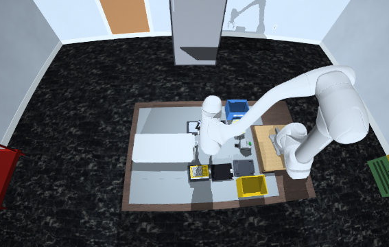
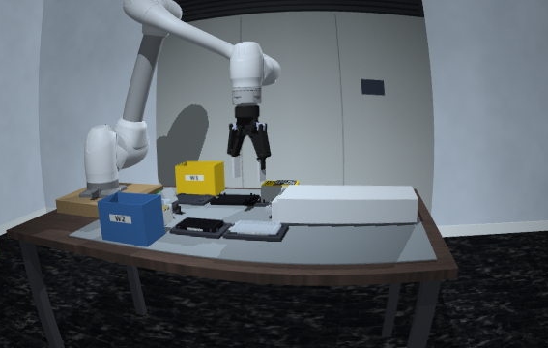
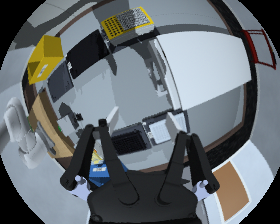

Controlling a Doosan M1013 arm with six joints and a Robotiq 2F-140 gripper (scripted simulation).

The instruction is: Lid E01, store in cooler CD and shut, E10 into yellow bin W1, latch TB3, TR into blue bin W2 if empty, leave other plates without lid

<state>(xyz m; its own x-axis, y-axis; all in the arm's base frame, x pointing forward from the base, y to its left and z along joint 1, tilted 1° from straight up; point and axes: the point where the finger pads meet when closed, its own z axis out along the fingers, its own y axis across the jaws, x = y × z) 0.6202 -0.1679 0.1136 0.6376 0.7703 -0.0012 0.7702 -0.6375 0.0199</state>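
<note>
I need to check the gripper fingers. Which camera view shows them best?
The exterior view: the gripper hangs open and empty above the bench, both fingers in profile. The wrist view shows them distorted; in the top view the arm hides them.

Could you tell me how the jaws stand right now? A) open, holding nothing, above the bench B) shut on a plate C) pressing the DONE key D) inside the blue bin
A: the gripper hangs over the bench with its jaws spread and nothing between them.
</note>
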